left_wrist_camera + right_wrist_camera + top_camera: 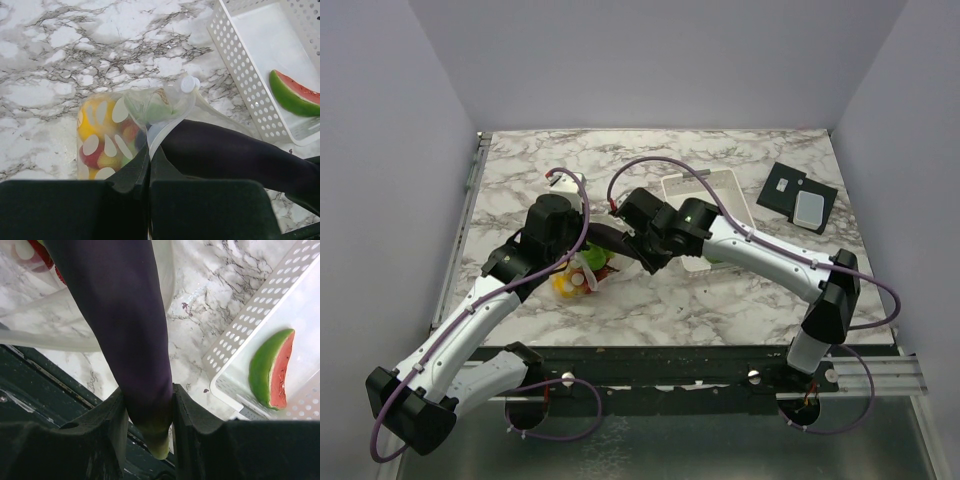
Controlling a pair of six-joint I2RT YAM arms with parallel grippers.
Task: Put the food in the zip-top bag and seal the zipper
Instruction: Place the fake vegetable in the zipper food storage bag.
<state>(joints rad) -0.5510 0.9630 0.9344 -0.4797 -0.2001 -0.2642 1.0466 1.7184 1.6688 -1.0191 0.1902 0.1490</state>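
L gripper (149, 155): fingers pressed together, thin plastic of the bag's near edge pinched between them.
R gripper (147, 410): fingers part-way apart, clamped on the stem end of the eggplant (125, 315); pads flat vs. both its sides.
Zip-top bag (110, 140): lies on the marble table (740, 300), left of centre, towards the near edge, just left of the basket. Clear w/ white oval print.
Food in bag: yellow, red and green pcs (100, 145) show through the plastic, bunched at the left end.
Eggplant pos.: spans from R gripper leftwards to the bag mouth; dark tip goes under the bag's lip (how deep, cannot tell).
Bag mouth: stands open around the eggplant tip. Small white round tab (189, 84) sits at the mouth's far corner.
Zipper: strip itself not distinguishable in any view.
Watermelon slice (295, 95): alone in the white perforated basket (240, 65), rind towards the left.
Basket pos.: centre-right of table, R arm crossing over its near part in the top view.
Other: two dark flat squares (798, 197) at far right, well apart from the bag.
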